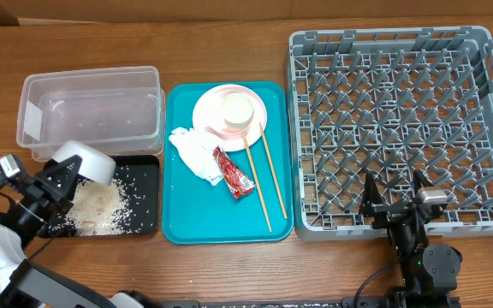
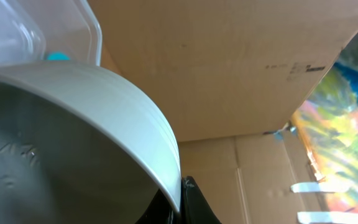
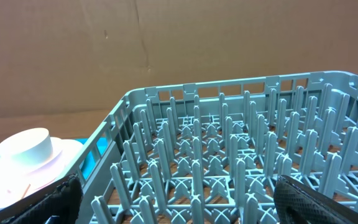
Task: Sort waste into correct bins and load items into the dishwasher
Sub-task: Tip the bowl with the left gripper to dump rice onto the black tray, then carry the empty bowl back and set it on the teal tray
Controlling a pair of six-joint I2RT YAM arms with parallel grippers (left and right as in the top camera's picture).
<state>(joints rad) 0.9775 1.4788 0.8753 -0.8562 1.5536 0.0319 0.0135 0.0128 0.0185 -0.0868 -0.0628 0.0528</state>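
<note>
I see left claw [image 1: 62, 176] clenched on a tilted white bowl [image 1: 89, 160] over the black tray [image 1: 145, 186], rice [image 1: 99, 204] scattered there. Right claw [image 1: 394, 200] released, at rack [image 1: 400, 103] edge.

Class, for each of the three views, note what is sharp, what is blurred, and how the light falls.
Overhead: even light, sharp throughout, faint sheen on the clear tub. Left wrist: the near bowl looks soft, its inside shaded; the cardboard behind is sharper. Right wrist: the rack is crisp mid-frame; the dark fingers at the bottom corners blur.
</note>
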